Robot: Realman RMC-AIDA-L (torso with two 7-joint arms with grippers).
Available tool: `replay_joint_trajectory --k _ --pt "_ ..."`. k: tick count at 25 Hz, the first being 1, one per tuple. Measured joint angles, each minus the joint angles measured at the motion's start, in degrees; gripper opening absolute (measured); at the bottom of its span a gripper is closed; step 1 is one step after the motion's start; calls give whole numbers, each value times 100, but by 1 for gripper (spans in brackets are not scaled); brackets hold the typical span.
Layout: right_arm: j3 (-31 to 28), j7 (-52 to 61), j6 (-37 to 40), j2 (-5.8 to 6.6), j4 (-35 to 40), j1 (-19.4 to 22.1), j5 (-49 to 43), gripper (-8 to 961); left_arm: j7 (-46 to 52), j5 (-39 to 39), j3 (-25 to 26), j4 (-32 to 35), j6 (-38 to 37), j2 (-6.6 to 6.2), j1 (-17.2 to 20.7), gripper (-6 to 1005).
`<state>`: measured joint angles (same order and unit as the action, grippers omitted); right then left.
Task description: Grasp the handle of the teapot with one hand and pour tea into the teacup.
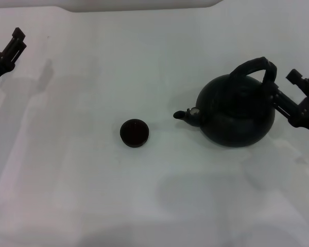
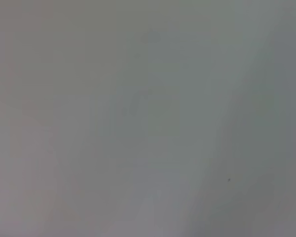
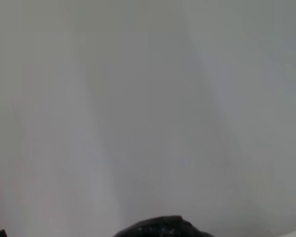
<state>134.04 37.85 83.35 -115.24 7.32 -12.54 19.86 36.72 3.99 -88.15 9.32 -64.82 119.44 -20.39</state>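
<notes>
Right gripper [image 1: 276,96] at the handle [image 1: 255,67], grip unclear; teapot [image 1: 237,110] looks heavy, rigid (handle's ribbed); teacup [image 1: 134,133] well beyond the spout

Your teapot [image 1: 237,114] sits on the white table [image 1: 154,206] at the right, its short spout pointing left toward the teacup [image 1: 134,133]. The teacup stands well apart from the spout, near the middle of the table, upright and open to the camera, showing you a dark inside. The handle [image 1: 257,69] arches over the teapot's top. Your right gripper [image 1: 278,95] reaches in from the right edge and meets the handle's right end, just above the pot's shoulder; you cannot see how its fingers are set. Your left gripper [image 1: 13,43] hangs at the far left edge, well away from both objects.
</notes>
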Motion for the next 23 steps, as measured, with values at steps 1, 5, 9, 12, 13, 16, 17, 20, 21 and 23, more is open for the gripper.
replay_joint_trajectory --k 1,5,9,12,13,16,17,20,21,23 --pt "-3 -12 118 4 -34 24 3 848 -3 2 0 0 -4 0 -1 893" --pt "-216 -40 298 -1 -265 75 90 848 -7 2 0 1 -5 0 -1 893" --pt "-797 -370 93 -33 -274 94 138 848 -17 0 21 3 1 0 -22 893" --pt "-1131 -871 -183 -52 -45 96 145 848 -124 -3 22 1 5 1 -39 893" --pt "-1215 -1097 -294 -56 62 96 148 848 -227 -3 15 1 0 4 -43 893" --pt "-1335 -1831 -613 -75 373 92 260 848 -521 -3 6 14 -11 21 -44 893" --pt "-1321 -2025 -695 -82 454 92 347 848 -589 -3 4 24 -16 26 -41 893" --pt "-1238 -2529 -822 -92 645 100 584 848 -661 -4 2 45 -23 33 -17 893" --pt "-1221 -2654 -824 -93 676 106 607 848 -664 -4 1 47 -23 34 -11 893" --pt "-1209 -2809 -829 -94 713 113 608 848 -664 -3 0 49 -27 35 -7 893"
